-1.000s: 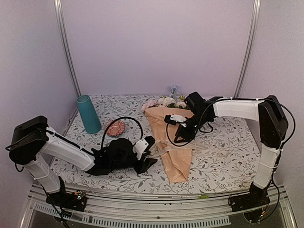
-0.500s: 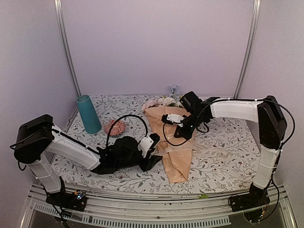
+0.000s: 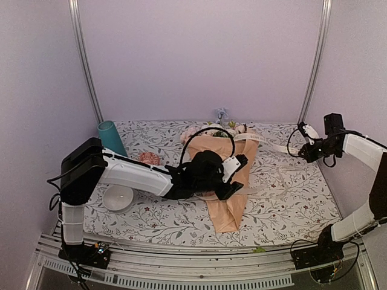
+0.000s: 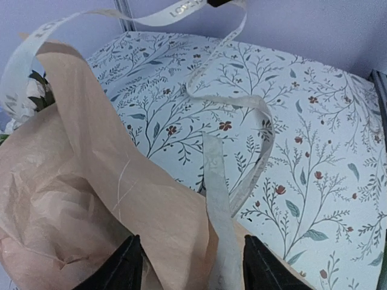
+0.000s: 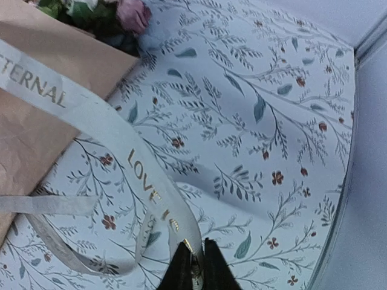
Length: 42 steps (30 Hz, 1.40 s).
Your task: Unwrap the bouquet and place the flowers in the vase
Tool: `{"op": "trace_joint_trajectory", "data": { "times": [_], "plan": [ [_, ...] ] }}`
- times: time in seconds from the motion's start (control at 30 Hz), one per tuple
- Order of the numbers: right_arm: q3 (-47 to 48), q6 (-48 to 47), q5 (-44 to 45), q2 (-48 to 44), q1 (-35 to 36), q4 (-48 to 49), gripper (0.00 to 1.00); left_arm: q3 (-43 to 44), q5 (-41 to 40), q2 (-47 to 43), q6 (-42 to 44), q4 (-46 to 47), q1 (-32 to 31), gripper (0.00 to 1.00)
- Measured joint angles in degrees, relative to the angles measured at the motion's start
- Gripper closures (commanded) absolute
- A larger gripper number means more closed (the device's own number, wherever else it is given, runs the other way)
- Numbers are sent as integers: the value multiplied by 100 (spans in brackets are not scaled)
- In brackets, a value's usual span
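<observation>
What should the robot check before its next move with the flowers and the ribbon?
1. Is the right gripper shut on the ribbon: ok.
2. Is the left gripper open over the paper: ok.
3. Is the ribbon fully free of the bouquet: cannot tell.
4. Is the paper off the flowers: not ok, it wraps them.
5. Is the vase upright at the back left: ok.

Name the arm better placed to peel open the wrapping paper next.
Left. The left claw hangs open over the wrapped bouquet; the right claw is shut on the ribbon, far to the side.
</observation>
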Motion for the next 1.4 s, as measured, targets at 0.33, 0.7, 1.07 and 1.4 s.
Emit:
{"op": "trace_joint_trajectory", "data": {
  "times": [0.33,0.7,1.07,1.4],
  "plan": [
    [-549,588,-1034,35,-1084,-120,38,1102,-326,446,444,-1482,-151,43],
    [-494,-428,-2509,-476,-378,-608,42,-188,-575,-1008,35,-2155,-203,34],
    [-481,-1635,-1954,417,2485,-612,28,-1108,369,-1930,-120,-1847,-179,40],
    [-616,-1665,-459,1421,3309,361,29,-1976,214,-2452,-479,-1091,-179,39]
  ]
}}
